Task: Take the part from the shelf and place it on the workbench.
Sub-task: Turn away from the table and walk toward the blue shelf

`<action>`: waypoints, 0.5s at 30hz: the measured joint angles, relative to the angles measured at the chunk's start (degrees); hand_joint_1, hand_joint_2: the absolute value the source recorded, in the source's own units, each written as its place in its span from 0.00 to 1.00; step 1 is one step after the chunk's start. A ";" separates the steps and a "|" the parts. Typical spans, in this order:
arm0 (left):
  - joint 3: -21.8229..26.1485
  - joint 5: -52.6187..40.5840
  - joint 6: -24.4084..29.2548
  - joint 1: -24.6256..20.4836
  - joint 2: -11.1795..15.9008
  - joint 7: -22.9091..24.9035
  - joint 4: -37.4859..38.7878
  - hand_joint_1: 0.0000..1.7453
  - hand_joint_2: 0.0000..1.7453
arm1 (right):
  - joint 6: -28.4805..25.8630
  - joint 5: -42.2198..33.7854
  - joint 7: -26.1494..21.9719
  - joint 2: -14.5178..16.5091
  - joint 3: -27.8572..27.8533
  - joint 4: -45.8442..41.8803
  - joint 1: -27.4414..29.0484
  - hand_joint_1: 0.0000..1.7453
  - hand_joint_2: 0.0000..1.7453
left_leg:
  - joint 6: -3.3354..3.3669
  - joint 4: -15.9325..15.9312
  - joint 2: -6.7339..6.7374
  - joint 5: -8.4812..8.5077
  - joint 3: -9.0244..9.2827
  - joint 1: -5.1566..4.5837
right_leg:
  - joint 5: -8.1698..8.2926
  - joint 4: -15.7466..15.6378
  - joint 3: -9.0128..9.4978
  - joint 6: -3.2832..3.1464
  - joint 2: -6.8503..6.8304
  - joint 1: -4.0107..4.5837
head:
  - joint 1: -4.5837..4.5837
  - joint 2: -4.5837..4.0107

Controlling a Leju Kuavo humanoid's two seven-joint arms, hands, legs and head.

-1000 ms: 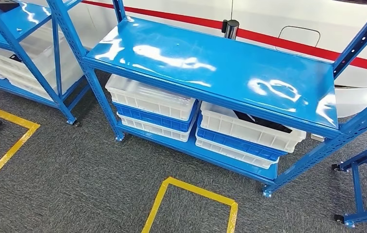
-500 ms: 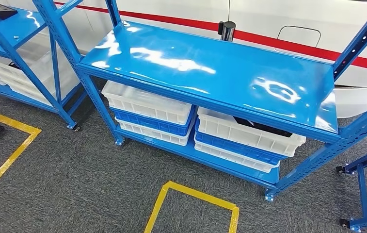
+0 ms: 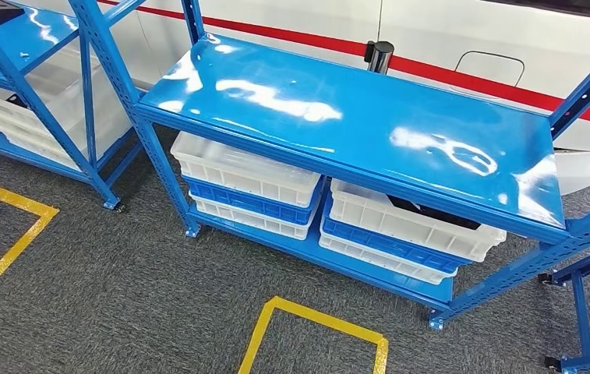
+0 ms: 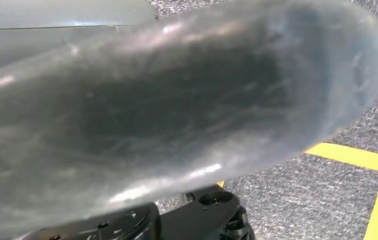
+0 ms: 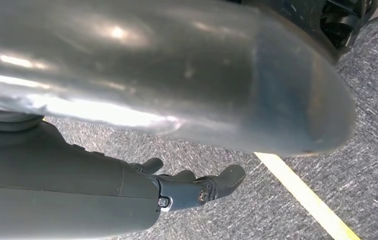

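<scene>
Progress is nil so far: the dark part (image 3: 430, 210) lies in the upper white plastic crate (image 3: 412, 220) under the glossy blue metal shelf (image 3: 369, 117), well away from the fingers. The right hand (image 5: 196, 187) hangs with fingers loosely apart, holding nothing; the left hand's fingers I cannot tell. Reaching, grasping, carrying and placing remain.

No writing is showing anywhere. The blue shelf (image 3: 354, 117) is carrying no label, and the white bins (image 3: 245, 167) and blue bins (image 3: 389, 238) under it are bearing no number or brand that can be read. The white car (image 3: 432, 31) behind is showing just a red barrier belt in front of it, no lettering. The yellow tape (image 3: 315, 315) on the carpet is making plain outlines, not characters. The wrist views are giving nothing to read either.
</scene>
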 joint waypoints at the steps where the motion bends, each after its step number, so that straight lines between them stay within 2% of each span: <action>1: 0.00 -0.02 0.01 -0.02 0.02 0.04 0.00 0.00 0.00 | 0.02 -0.01 0.01 0.05 -0.01 0.00 0.00 0.00 0.00 | 0.26 0.01 0.01 -0.07 0.03 -0.16 | -0.03 -0.02 -0.01 0.35 -0.01 -0.16 | -0.01 0.00; 6: 0.00 -0.02 0.02 -0.09 0.24 0.10 0.00 0.00 0.00 | 0.05 -0.02 0.02 0.34 -0.01 0.00 -0.02 0.00 0.00 | 1.33 -0.05 0.03 -0.18 0.13 -0.79 | -0.01 -0.25 0.07 1.42 0.00 -0.73 | -0.04 -0.01; 8: 0.00 -0.02 0.02 -0.11 0.26 0.11 -0.01 0.00 0.00 | 0.05 -0.03 0.02 0.40 -0.01 0.00 -0.04 0.00 0.00 | 1.93 -0.69 0.16 0.13 0.55 -0.52 | -0.59 0.84 -0.22 1.62 -0.03 -0.76 | -0.01 -0.01; 10: 0.00 -0.02 0.02 -0.16 0.26 0.13 -0.03 0.00 0.00 | 0.05 -0.03 0.02 0.38 -0.01 0.00 -0.04 0.00 0.00 | 2.49 -1.23 0.55 0.40 0.95 -0.18 | -3.03 6.31 -2.91 1.01 -0.06 -0.55 | 0.15 -0.01; 12: 0.00 -0.09 0.02 -0.19 0.26 0.13 -0.04 0.00 0.00 | 0.05 -0.03 0.02 0.32 -0.01 0.00 -0.02 0.00 0.00 | 2.68 -1.27 1.04 0.36 0.96 -0.23 | -5.97 14.48 -7.59 0.38 -0.07 -0.27 | 0.23 0.00; 13: 0.00 -0.13 0.02 -0.20 0.26 0.12 -0.04 0.00 0.00 | 0.05 -0.02 0.02 0.29 -0.01 0.00 0.02 0.00 0.00 | 2.67 -1.26 1.27 0.31 0.97 -0.27 | -6.46 16.98 -9.26 0.42 -0.08 -0.21 | 0.22 0.00; 14: 0.00 -0.16 0.02 -0.20 0.25 0.11 -0.04 0.00 0.00 | 0.05 0.00 0.04 0.26 -0.01 0.00 0.09 0.00 0.00 | 2.62 -1.26 1.53 0.26 1.00 -0.29 | -6.08 17.51 -9.98 0.69 -0.12 -0.17 | 0.22 0.01; 15: 0.00 -0.18 0.02 -0.20 0.21 0.08 -0.04 0.00 0.00 | 0.05 0.03 0.07 0.22 -0.01 0.00 0.15 0.00 0.00 | 2.52 -1.25 1.80 0.19 1.07 -0.28 | -4.75 15.51 -9.40 1.11 -0.34 -0.17 | 0.23 0.01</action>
